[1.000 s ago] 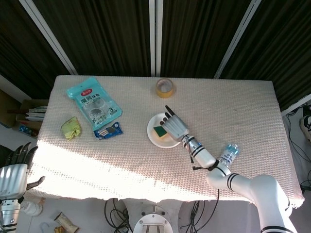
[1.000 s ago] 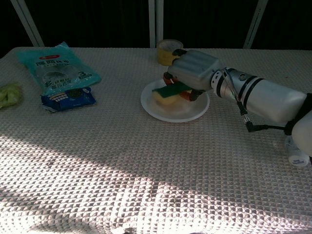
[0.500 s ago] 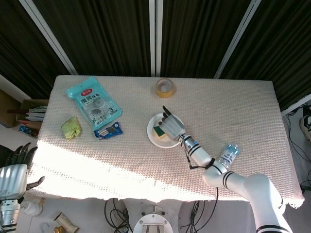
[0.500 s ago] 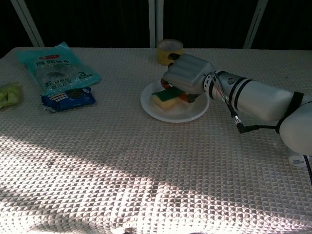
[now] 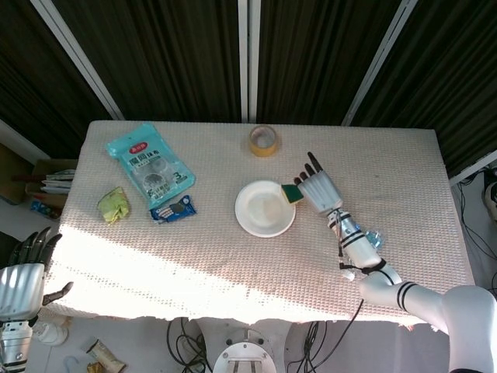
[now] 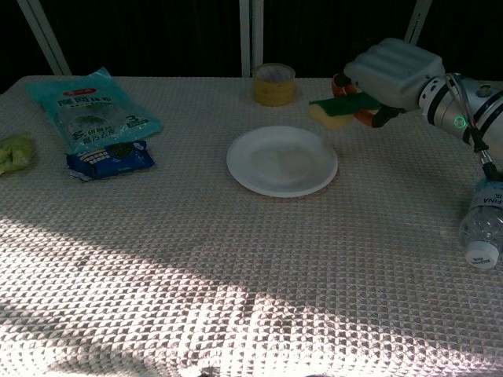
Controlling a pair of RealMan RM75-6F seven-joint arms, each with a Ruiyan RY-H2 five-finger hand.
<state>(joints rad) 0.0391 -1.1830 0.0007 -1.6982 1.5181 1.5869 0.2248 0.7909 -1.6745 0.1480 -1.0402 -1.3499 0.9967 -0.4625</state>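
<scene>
My right hand (image 6: 391, 69) has its fingers clamped on the sponge (image 6: 336, 111), a soft yellow block with a green scrubby top, held level in the air just past the far right edge of the round white plate (image 6: 282, 160). The palm faces down and the forearm runs back toward me. A yellow tape roll (image 6: 274, 82) sits behind the plate, and a clear plastic bottle (image 6: 483, 224) lies by my forearm. My left hand (image 5: 22, 272) hangs off the table's near left corner with its fingers apart.

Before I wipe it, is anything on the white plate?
Nothing shows on the white plate. The sponge is off it, held in the air by the right hand beyond the plate's right rim. What lies beneath the plate is covered.
</scene>
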